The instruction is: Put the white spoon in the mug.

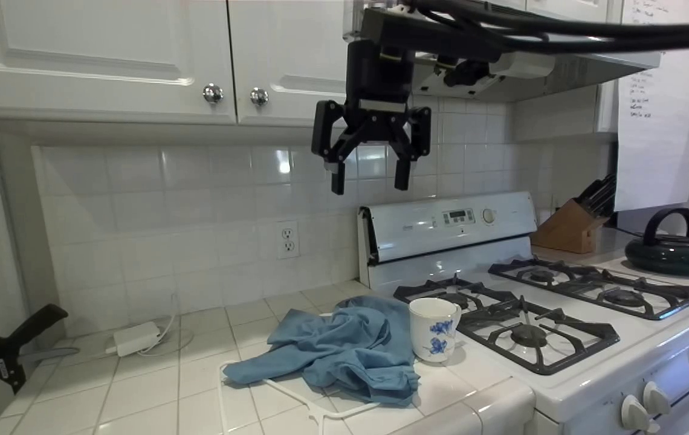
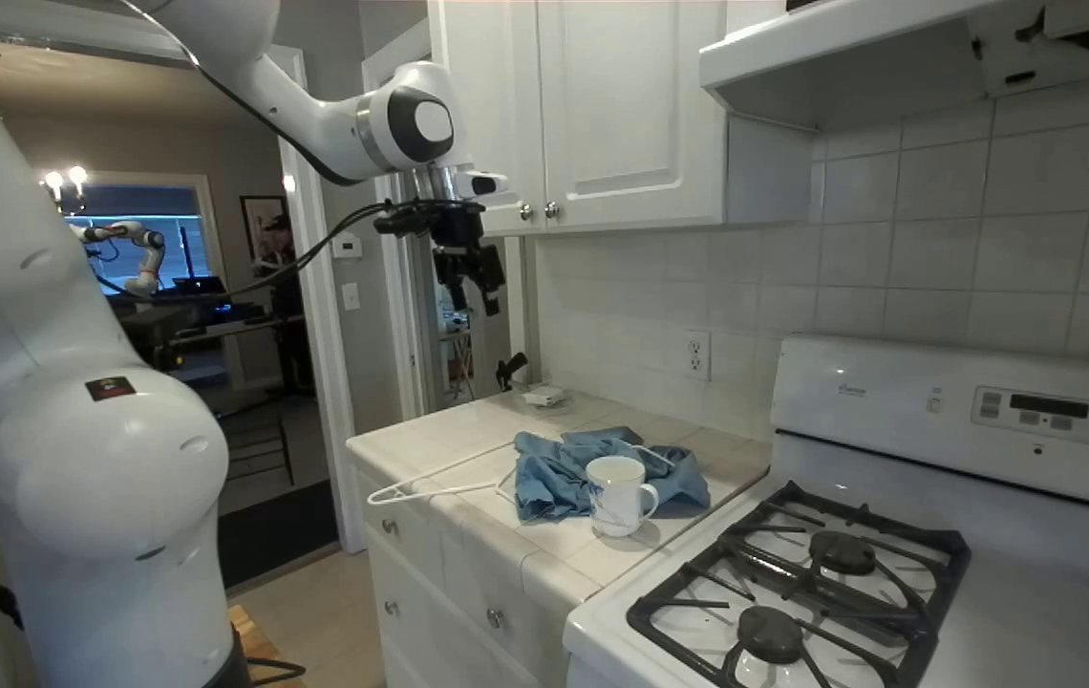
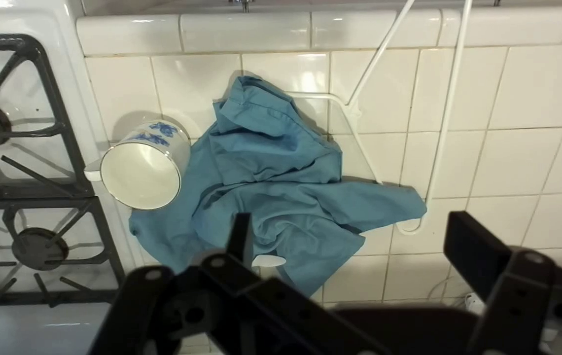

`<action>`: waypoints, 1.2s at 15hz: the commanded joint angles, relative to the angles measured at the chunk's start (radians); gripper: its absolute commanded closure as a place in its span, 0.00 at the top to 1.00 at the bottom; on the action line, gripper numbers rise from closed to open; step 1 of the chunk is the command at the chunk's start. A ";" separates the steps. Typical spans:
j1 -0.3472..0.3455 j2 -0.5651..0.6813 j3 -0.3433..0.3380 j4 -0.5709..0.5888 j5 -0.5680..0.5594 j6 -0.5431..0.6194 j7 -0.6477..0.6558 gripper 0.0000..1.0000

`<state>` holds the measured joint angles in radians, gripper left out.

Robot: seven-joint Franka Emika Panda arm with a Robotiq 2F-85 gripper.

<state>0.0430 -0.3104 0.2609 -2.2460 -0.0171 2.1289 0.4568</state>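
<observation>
In the wrist view we find one white, rounded piece [image 3: 269,260] beside one crumpled blue cloth [image 3: 261,182], its outline unclear; we cannot verify it as the spoon. It shows at nine o'clock from midway between two black, jointed fingers [image 3: 473,249], standing spread. The white-tiled worktop [image 3: 532,162] carries one blue-flowered white ceramic mug [image 3: 140,170] at ten o'clock, and one white hanger [image 3: 353,110], partly covered.

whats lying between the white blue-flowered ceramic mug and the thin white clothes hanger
A crumpled blue cloth lies between the mug and the exposed part of the hanger, as the wrist view shows.
</observation>
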 commanded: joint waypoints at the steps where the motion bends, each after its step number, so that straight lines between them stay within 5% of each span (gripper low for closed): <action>1: 0.002 -0.009 -0.032 0.009 -0.006 0.009 0.017 1.00; 10: -0.058 0.000 -0.090 0.048 -0.035 0.035 0.096 1.00; 18: -0.117 0.080 -0.105 0.083 -0.094 0.178 0.235 1.00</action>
<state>-0.0684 -0.2803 0.1625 -2.2049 -0.0850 2.2690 0.6350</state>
